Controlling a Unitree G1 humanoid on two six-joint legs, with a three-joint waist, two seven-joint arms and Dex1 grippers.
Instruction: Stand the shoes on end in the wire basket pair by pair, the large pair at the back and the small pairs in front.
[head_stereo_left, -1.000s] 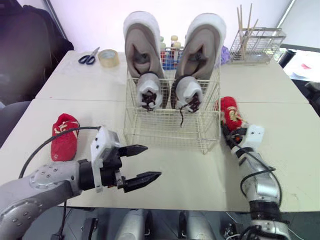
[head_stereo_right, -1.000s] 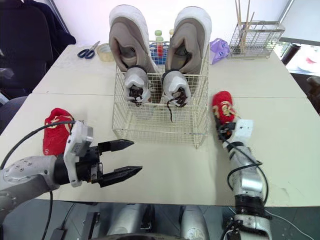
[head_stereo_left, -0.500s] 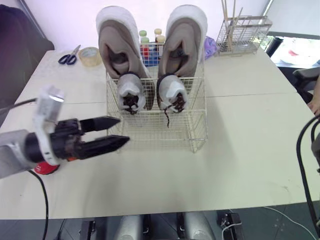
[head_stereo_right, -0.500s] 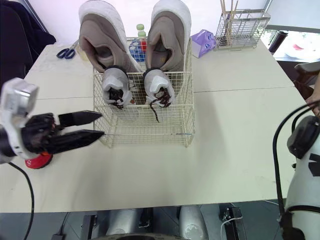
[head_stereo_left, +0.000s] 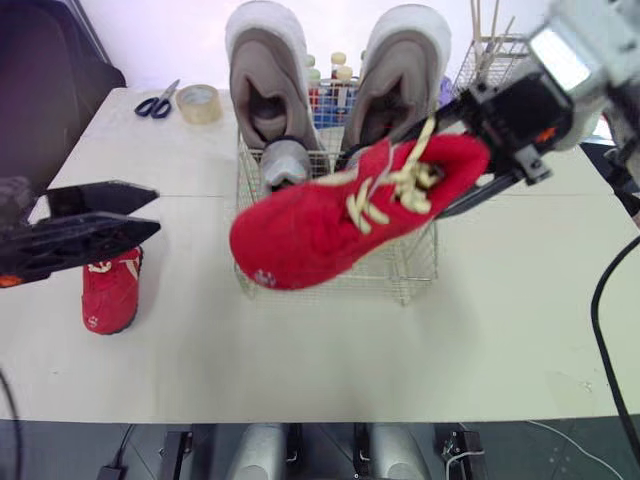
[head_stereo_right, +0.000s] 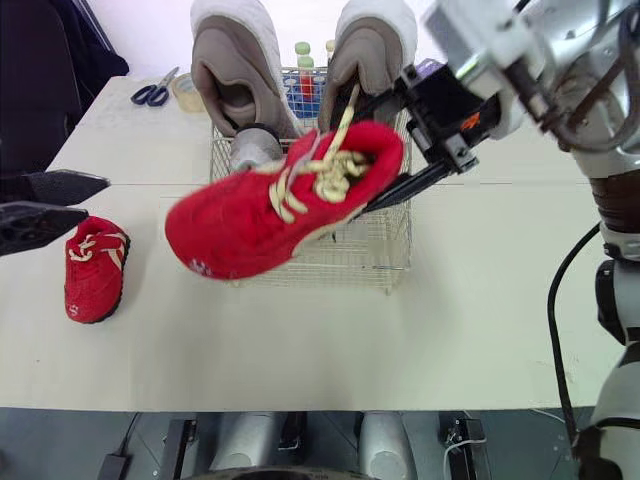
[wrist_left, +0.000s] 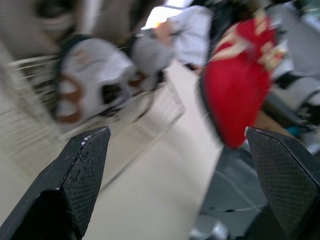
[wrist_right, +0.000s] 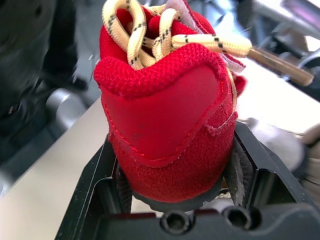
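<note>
A pale surface (head_stereo_left: 520, 300) carries the scene, and the wire basket (head_stereo_right: 382, 252) stands on it toward the middle. The large pair (head_stereo_left: 262, 75), beige with white soles, stands on end along the back of the basket, openings facing forward. The right claw (wrist_right: 174, 150) is clamped on the heel of a red shoe (head_stereo_left: 350, 215) with cream laces, one black finger pressed against each side. That shoe hangs in the air, clear of the surface, lying roughly level with its toe toward the robot's left and its laces upward. In the head views it overlaps the front of the basket. The left claw (head_stereo_left: 155, 210) hovers over the left part of the surface with its fingers apart and nothing between them. The small grey pair (wrist_left: 85, 75) stands in the basket in front of the large shoes, toes up. A second red shoe (head_stereo_left: 110, 290) lies flat on the surface, close beside the left claw and well apart from the basket. At the far left sit a roll of tape (head_stereo_left: 201, 103) and scissors (head_stereo_left: 157, 102), just beside each other
</note>
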